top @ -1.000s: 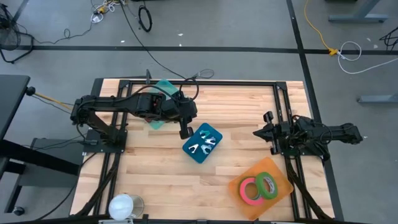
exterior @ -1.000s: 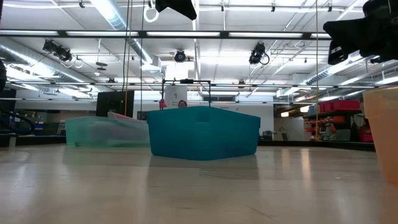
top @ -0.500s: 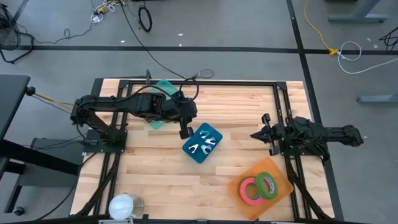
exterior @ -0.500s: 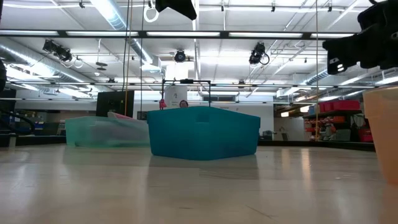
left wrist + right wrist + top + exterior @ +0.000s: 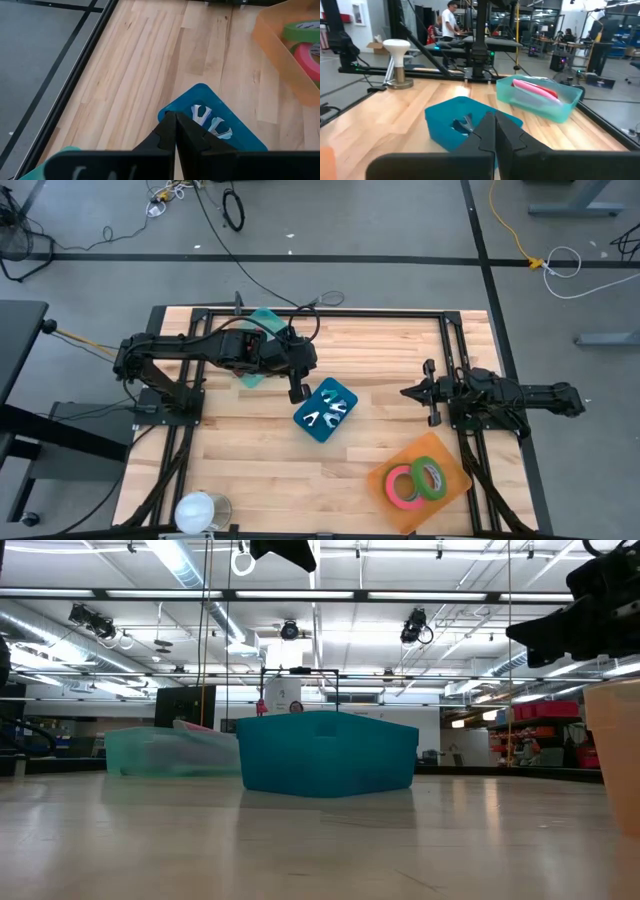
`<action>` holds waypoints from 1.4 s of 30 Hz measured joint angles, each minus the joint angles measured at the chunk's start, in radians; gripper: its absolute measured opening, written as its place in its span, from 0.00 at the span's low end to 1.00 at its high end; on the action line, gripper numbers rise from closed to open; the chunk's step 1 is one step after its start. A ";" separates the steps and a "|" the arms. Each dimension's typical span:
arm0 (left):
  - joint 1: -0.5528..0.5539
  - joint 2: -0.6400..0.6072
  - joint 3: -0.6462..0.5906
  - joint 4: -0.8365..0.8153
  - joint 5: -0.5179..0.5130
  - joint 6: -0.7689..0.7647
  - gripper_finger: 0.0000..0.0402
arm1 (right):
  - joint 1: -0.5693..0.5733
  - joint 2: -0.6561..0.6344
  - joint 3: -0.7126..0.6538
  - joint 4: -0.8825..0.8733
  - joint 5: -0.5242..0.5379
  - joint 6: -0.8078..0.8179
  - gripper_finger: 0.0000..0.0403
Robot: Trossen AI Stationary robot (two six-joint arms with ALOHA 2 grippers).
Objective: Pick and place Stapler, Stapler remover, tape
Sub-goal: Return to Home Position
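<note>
A blue tray [image 5: 340, 392] in the table's middle holds white staple removers [image 5: 325, 416], also seen in the left wrist view [image 5: 210, 122]. My left gripper [image 5: 296, 396] hangs shut and empty above the table, just left of this tray. A teal tray [image 5: 262, 320] lies at the far left under my left arm. The red stapler [image 5: 535, 89] inside it shows in the right wrist view. An orange tray [image 5: 415, 448] at the near right holds a pink tape roll [image 5: 403, 485] and a green one [image 5: 432, 477]. My right gripper [image 5: 405, 392] waits shut at the right edge.
A white round lamp-like object [image 5: 203, 510] stands at the near left corner. Black frame rails [image 5: 455, 350] run along the table's edges. Bare wood lies between the blue tray and my right arm. People [image 5: 451, 20] stand in the room beyond the table.
My right gripper has tipped downward to about level; in the low view it has sunk a little. It stays shut. My left gripper and the trays have kept still.
</note>
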State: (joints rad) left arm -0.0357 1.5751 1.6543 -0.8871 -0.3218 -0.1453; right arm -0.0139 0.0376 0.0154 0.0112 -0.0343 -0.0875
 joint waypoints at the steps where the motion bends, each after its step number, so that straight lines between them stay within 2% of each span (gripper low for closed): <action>1: 0.000 0.000 0.000 0.000 0.000 0.000 0.03 | 0.000 0.000 0.000 0.000 0.000 0.000 0.00; 17: 0.000 0.000 0.000 0.004 0.000 0.000 0.03 | 0.000 0.000 0.000 0.002 0.000 0.032 0.06; 30: 0.006 0.015 -0.007 0.105 0.011 -0.057 0.01 | 0.001 0.000 0.000 0.002 0.000 0.034 0.06; 34: -0.005 0.022 -0.061 0.213 0.025 -0.029 0.01 | 0.001 0.000 0.000 0.003 0.000 0.034 0.06; 42: -0.037 0.020 -0.295 0.474 0.113 0.003 0.00 | 0.001 0.000 0.000 0.003 0.000 0.034 0.06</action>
State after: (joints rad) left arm -0.0726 1.5950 1.3591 -0.4131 -0.2091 -0.1419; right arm -0.0132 0.0380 0.0158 0.0143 -0.0345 -0.0536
